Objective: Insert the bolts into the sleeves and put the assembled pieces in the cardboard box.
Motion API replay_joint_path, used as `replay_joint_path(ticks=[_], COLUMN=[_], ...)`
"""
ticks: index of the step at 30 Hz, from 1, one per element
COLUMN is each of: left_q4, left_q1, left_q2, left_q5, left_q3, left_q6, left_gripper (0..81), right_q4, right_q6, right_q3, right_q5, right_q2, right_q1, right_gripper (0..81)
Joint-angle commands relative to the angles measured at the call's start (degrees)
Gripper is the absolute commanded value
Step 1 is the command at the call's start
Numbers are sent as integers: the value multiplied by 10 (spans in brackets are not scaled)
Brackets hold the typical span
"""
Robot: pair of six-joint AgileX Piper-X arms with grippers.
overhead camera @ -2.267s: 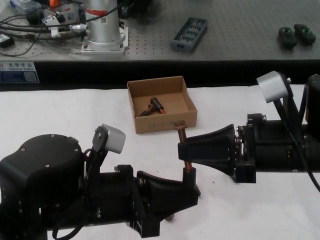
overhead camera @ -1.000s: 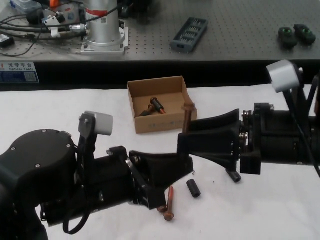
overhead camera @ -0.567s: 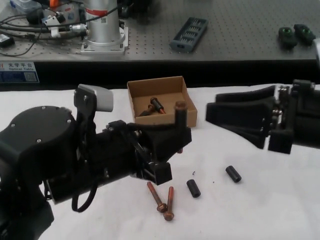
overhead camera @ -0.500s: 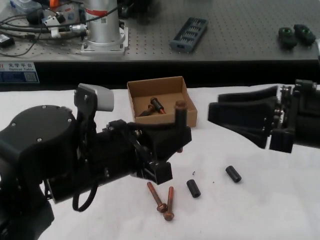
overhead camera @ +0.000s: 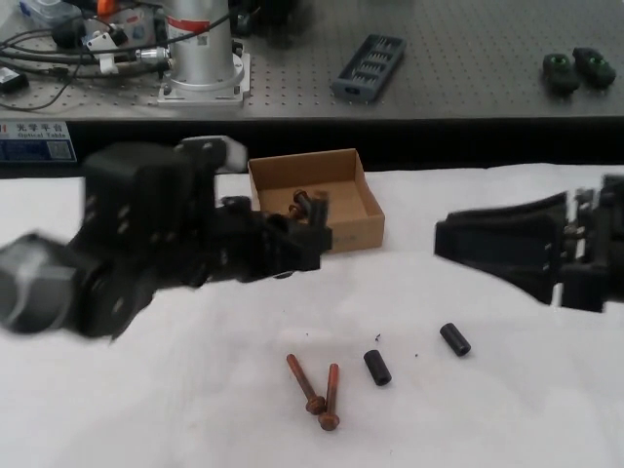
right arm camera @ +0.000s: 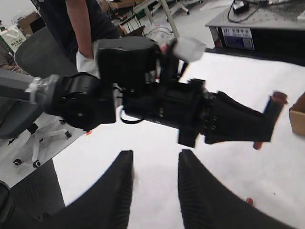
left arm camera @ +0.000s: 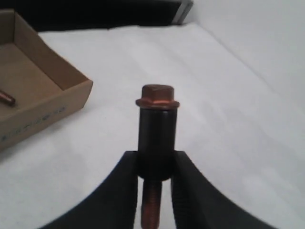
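The left jaws pinched the sleeved bolt (left arm camera: 157,138) by its sleeve, head up, just beside the cardboard box (overhead camera: 351,237); the right jaws were spread, empty. It seemed stiff, light, slippery, best gripped at the sleeve.

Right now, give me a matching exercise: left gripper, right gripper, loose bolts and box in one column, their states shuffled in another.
Column one:
1. left gripper
2. right gripper
3. loose bolts
4. box

Column two:
A. open, holding nothing
B. a bolt lies inside
C. shut on a sleeved bolt
D. lying on the cloth

Pairs: 1-C, 2-A, 3-D, 4-B.
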Motion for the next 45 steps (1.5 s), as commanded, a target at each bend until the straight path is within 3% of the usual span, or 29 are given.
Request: replay_joint_path(ticks=[1, 10, 18, 34, 41, 45], left_q4=[85, 146, 203, 292, 323, 353], left_q1=[5, 45, 70, 74, 74, 74], left_q2=[47, 135, 173, 230, 250, 260], left_q5=[12, 10, 12, -6, -27, -34], left_q3=[-86, -233, -291, -376, -415, -427], left_q6=[73, 77, 87, 115, 117, 117], left_gripper=[27, 27, 27, 27, 27, 27], right_q4=[-5, 109, 155, 170, 170, 170], right_q6=[-5, -5, -20, -20, -20, -20], right_q3=[-1, -1, -1, -1, -1, -1], right_q5=[1, 49, 70, 78, 78, 78], right_q2=[5, -101, -125, -125, -125, -125], right_q1=[0, 0, 0, 0, 0, 0], right_gripper=[239, 239, 239, 239, 140, 133])
